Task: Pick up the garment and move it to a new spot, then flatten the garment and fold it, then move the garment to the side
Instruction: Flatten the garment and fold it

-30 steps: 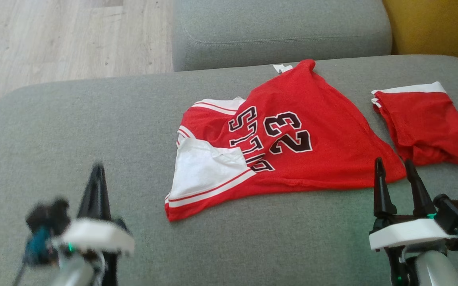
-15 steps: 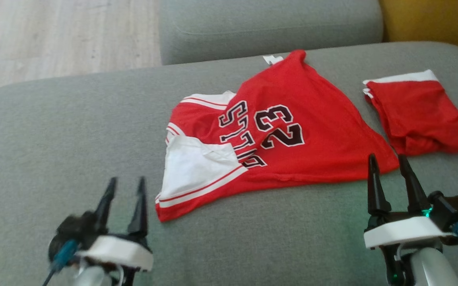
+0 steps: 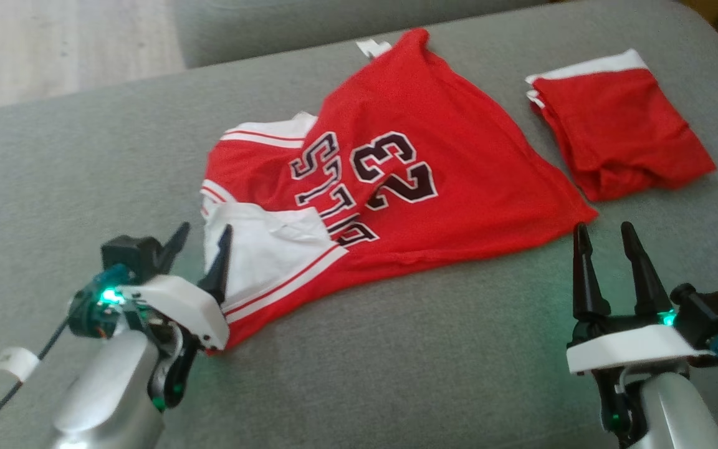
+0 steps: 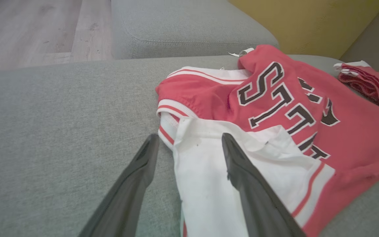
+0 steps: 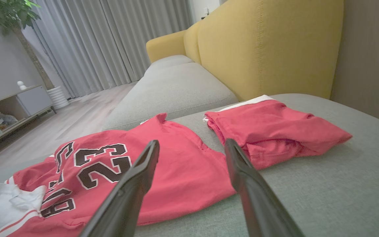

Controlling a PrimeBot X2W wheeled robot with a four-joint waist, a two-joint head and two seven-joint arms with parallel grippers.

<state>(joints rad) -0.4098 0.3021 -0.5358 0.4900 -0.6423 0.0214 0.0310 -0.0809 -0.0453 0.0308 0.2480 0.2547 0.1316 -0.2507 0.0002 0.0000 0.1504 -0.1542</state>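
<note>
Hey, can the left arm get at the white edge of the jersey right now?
Probably yes: the left end effector is open, its fingers sit either side of the white edge of the jersey, and nothing lies between.

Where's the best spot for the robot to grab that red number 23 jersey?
Probably the white folded-over corner of the jersey, approached from the robot's left by the left gripper: its edge lies loose on the sofa, lined up between those open fingers.

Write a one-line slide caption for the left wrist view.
Open left gripper poised at the white edge of a rumpled red jersey on a grey sofa cushion.
</note>
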